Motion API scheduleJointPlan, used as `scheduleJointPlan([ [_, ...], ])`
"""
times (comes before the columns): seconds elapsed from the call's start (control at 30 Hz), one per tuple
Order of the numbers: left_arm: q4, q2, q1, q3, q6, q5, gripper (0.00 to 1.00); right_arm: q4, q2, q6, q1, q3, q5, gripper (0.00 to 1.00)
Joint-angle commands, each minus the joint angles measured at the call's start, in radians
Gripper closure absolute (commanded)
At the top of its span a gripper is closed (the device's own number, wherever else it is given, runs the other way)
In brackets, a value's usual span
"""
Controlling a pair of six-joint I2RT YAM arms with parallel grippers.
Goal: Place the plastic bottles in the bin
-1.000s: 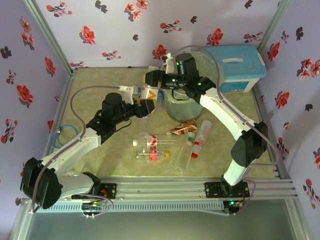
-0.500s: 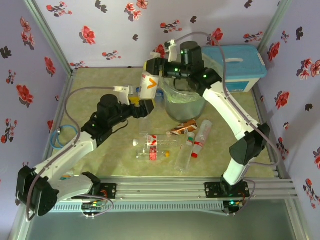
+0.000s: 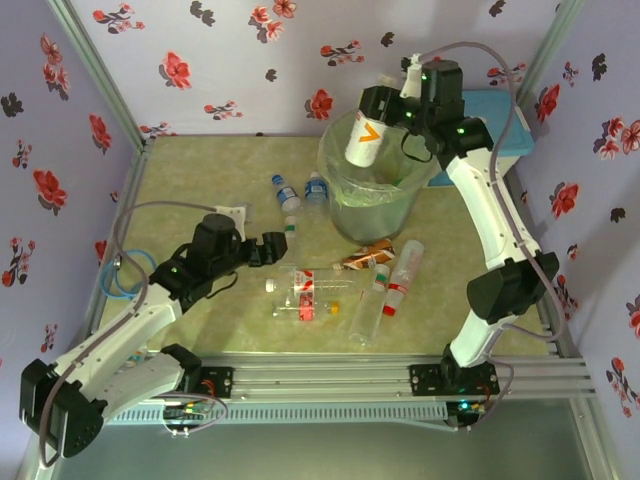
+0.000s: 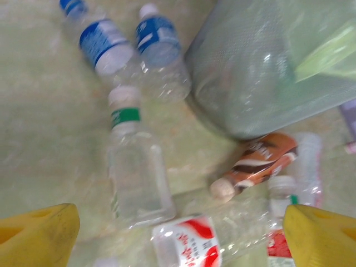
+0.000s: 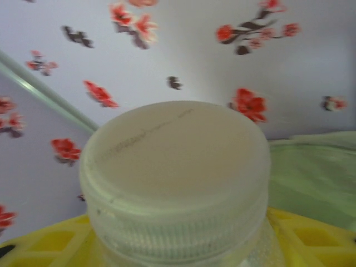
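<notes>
**Bottle held over bin**

Pale green tabletop [image 3: 200, 190], floral walls [image 3: 230, 60]. Right tool [image 3: 386, 103] clamped on white bottle [image 3: 365, 142] at cap end. Long axis steep, base down, apparently inside the bin [image 3: 372, 215] rim. Left tool [image 3: 274, 249] jaws apart over loose bottles [image 3: 330, 290] lying flat.

The bin [image 3: 372, 215] stands at the back centre of the tabletop [image 3: 200, 180], with a lidded box [image 3: 516, 128] behind it to the right. Above the bin's mouth, the right gripper [image 3: 381, 106] holds a raised bottle [image 3: 365, 145] between its jaws. Two bottles [image 3: 283, 190] lie side by side just left of the bin. In front of the bin lies a cluster of bottles [image 3: 372, 300], with a crushed bottle [image 3: 368, 257] nearest it. The left gripper [image 3: 277, 246], jaws apart, hovers left of that cluster and in front of the pair.
</notes>
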Motion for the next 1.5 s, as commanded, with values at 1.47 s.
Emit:
scheduleJointPlan([
  [1.47,0.006,0.164,-0.005,-0.006,-0.035,-0.035,0.06,-0.258,0.122,-0.208,0.018,-0.134,0.153,0.43],
])
